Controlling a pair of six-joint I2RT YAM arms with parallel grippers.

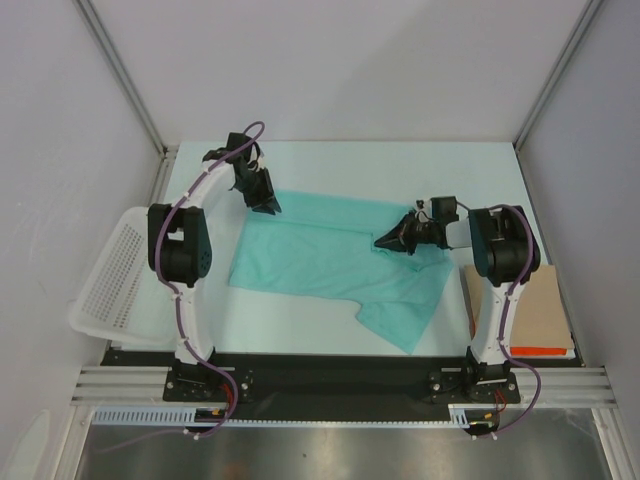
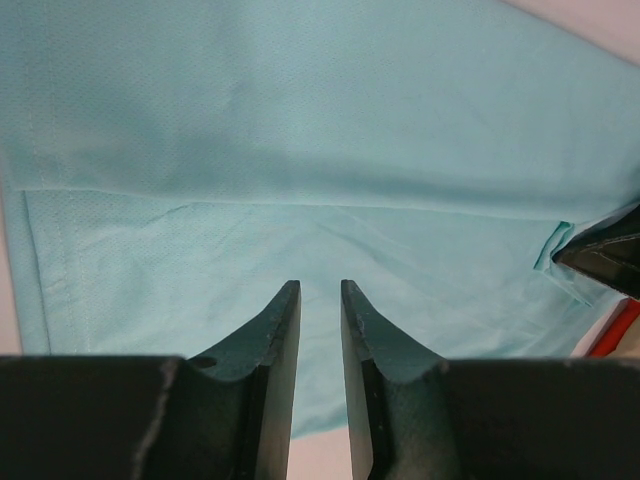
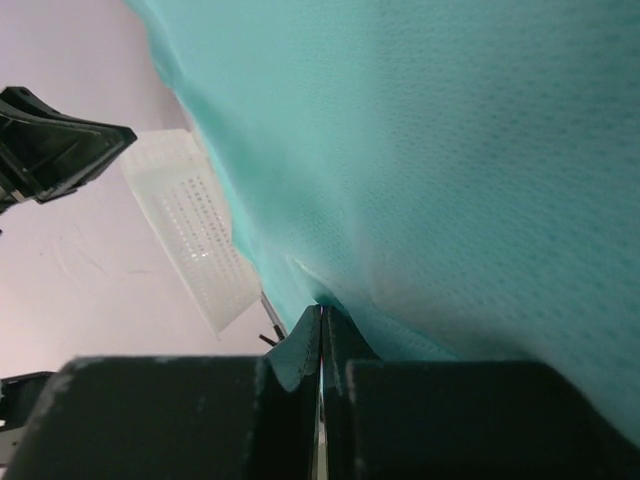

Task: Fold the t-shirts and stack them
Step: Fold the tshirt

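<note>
Top external view shows the teal t-shirt (image 1: 320, 255) spread loosely across the middle of the tabletop (image 1: 420, 165), with one flap trailing toward the lower right of the frame. It looks light, thin and limp, so it will likely sag and crease wherever it is unsupported; hems and corners seem the best holds. The right pincer (image 1: 382, 242) is closed tight on a pinch of cloth at centre right. The left pincer (image 1: 266, 204), over the shirt's upper-left corner, stands slightly parted with nothing visibly between its jaws.
</note>
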